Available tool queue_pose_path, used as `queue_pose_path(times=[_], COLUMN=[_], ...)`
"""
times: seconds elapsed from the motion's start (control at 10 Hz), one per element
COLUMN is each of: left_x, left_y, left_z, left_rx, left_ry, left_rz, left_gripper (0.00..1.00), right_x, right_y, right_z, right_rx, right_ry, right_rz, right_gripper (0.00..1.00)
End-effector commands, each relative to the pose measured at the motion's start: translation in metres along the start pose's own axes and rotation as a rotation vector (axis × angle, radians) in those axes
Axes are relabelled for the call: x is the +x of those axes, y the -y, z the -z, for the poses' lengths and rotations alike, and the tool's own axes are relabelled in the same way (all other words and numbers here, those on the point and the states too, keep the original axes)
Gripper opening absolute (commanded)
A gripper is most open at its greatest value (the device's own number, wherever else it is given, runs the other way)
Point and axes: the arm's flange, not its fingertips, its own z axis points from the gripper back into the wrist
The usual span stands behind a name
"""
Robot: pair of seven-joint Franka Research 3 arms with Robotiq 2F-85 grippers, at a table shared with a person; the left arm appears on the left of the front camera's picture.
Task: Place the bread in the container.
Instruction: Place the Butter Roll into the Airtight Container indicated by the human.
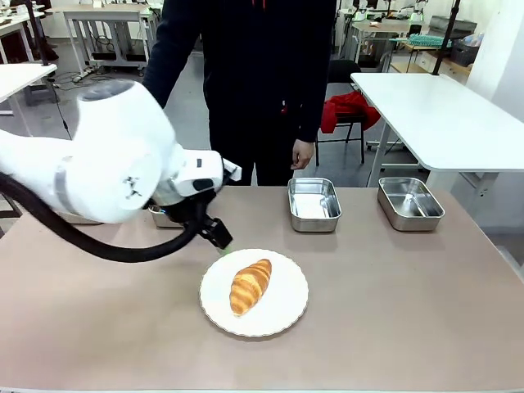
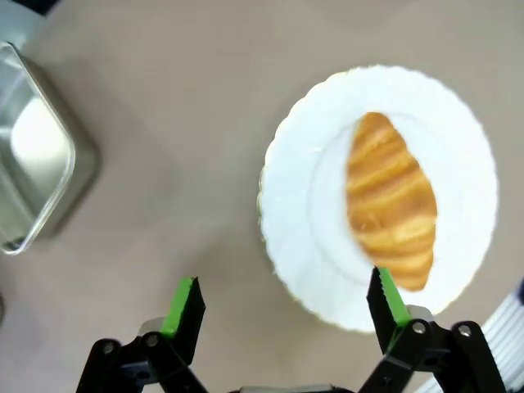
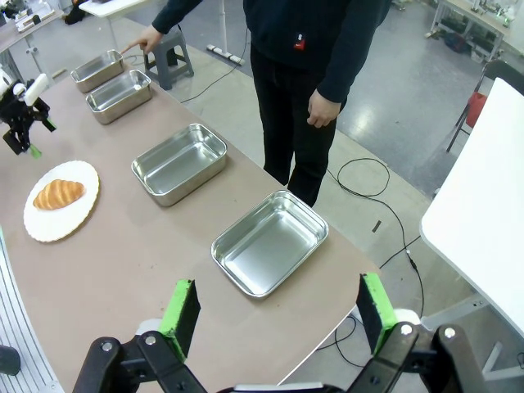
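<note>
The bread, a golden-brown croissant, lies on a round white plate at the table's middle front. My left gripper hangs open just above the plate's back-left rim. In the left wrist view the croissant lies off to the right of the open gripper, ahead of the right finger. Four steel pans stand in a row along the far edge. The person's hand points at the far-end pan. My right gripper is open and empty, high over the table's end.
The person stands at the far side, the other hand hanging by the table edge. Two pans show to the right of the plate. Another pan lies to the left in the left wrist view. Bare tabletop surrounds the plate.
</note>
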Motion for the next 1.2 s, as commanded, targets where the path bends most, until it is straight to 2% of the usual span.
queue_pose_path(times=[0.0,0.2,0.3,0.5,0.7,1.1], left_x=[0.021,0.029,0.03,0.03,0.03,0.027], left_y=[0.017,0.04,0.048,0.058,0.067,0.082], left_z=[0.02,0.034,0.039,0.045,0.042,0.058], left_rx=[0.032,0.07,0.043,0.007,-0.006,-0.001], left_ry=[-0.05,-0.092,-0.111,-0.139,-0.113,-0.166], left_rz=[-0.07,-0.078,-0.07,-0.075,-0.094,-0.1], left_gripper=[1.0,1.0,1.0,1.0,1.0,1.0], right_x=[0.001,0.001,0.001,0.001,0.001,0.001], right_y=[0.0,0.0,0.0,0.0,0.0,0.0], right_z=[-0.001,-0.001,-0.001,-0.001,-0.001,-0.001], right_rx=[0.003,0.003,0.003,0.003,0.003,0.003], right_ry=[0.011,0.011,0.011,0.011,0.011,0.011], right_rz=[-0.003,-0.003,-0.003,-0.003,-0.003,-0.003], right_gripper=[1.0,1.0,1.0,1.0,1.0,1.0])
